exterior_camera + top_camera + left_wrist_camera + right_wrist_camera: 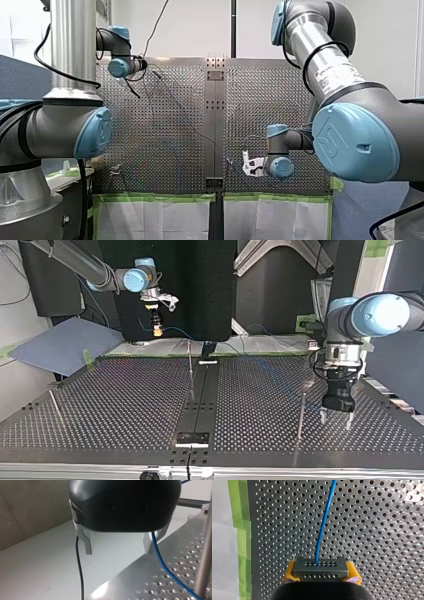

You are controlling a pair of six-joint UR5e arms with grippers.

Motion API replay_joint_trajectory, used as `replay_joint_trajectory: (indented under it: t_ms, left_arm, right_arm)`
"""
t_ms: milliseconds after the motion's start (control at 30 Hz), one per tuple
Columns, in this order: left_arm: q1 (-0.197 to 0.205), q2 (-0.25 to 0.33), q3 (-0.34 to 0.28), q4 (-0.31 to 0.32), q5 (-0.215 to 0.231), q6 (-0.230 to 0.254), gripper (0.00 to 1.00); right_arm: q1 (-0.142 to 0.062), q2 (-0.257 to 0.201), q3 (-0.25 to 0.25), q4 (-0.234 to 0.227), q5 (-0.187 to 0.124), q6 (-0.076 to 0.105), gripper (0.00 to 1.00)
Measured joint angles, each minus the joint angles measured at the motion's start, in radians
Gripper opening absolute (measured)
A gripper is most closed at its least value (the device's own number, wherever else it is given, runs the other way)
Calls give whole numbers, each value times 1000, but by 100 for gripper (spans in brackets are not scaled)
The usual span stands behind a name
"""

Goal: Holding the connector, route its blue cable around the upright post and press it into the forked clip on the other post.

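My right gripper (pixel 321 574) is clamping the connector (pixel 320 567) between yellow pads (pixel 289 576), above the table (pixel 374 530); the blue cable (pixel 323 527) is trailing away over the perforations; my left gripper (pixel 118 551) is hanging with fingers (pixel 87 545) apart beside a post (pixel 203 562), the cable passing just beside one finger.

Front view bright & even, top view dimmer; glare patch on table (pixel 107 590) in left wrist view.

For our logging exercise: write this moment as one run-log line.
right gripper: shut on connector | blue cable: leads out of connector | left gripper: open, holding nothing, post beside it
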State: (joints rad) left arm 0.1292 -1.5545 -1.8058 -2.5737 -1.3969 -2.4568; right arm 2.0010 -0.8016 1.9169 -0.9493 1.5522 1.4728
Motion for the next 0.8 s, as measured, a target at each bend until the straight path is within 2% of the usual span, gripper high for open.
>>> replay_joint_trajectory:
  t_ms: [367, 633, 800]
  left_arm:
    - [-8, -5, 86, -77, 6, 0, 100]
    - [-26, -55, 159, -84, -25, 12, 100]
    - [-34, -68, 205, -97, -32, 16, 100]
  right_arm:
    - [0, 0, 0, -8, -1, 6, 0]
    - [0, 0, -1, -9, 0, 7, 0]
    - [0, 0, -2, -8, 0, 7, 0]
